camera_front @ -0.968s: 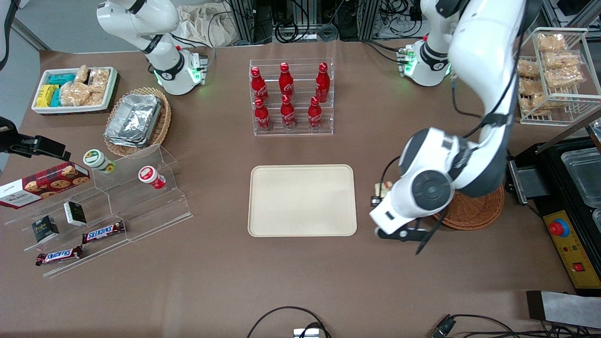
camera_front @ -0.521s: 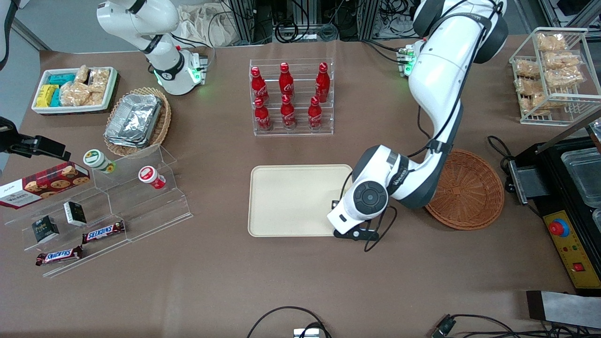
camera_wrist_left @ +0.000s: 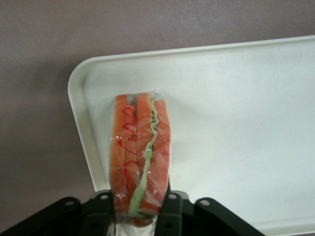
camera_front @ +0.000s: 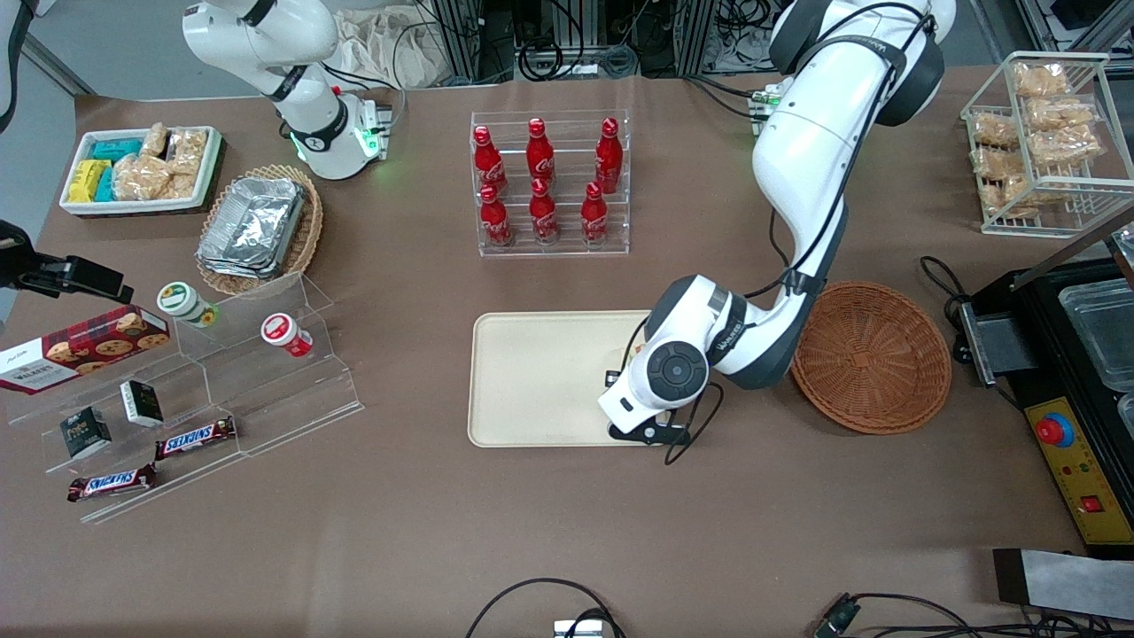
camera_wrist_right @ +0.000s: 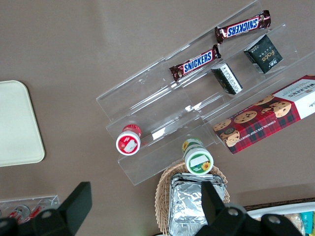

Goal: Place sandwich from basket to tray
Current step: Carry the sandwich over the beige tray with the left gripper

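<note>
My left gripper (camera_wrist_left: 140, 209) is shut on the sandwich (camera_wrist_left: 140, 150), a plastic-wrapped wedge with orange-red layers and a pale green strip. The sandwich hangs just above the cream-beige tray (camera_wrist_left: 236, 123), close to a rounded corner and the rim. In the front view the arm's wrist (camera_front: 675, 372) covers the gripper and the sandwich. It stands over the tray (camera_front: 540, 372) at the edge nearest the basket. The round reddish-brown basket (camera_front: 873, 354) lies beside the tray toward the working arm's end, with nothing in it.
A clear rack of red cola bottles (camera_front: 549, 182) stands farther from the front camera than the tray. An acrylic step shelf (camera_front: 292, 399) with snacks, an oval basket of foil trays (camera_front: 257, 226) and a white tub (camera_front: 142, 168) lie toward the parked arm's end. A black machine (camera_front: 1072, 372) flanks the basket.
The left arm has swung from over the basket to over the tray's edge, carrying the sandwich with it. The basket now shows uncovered and empty.
</note>
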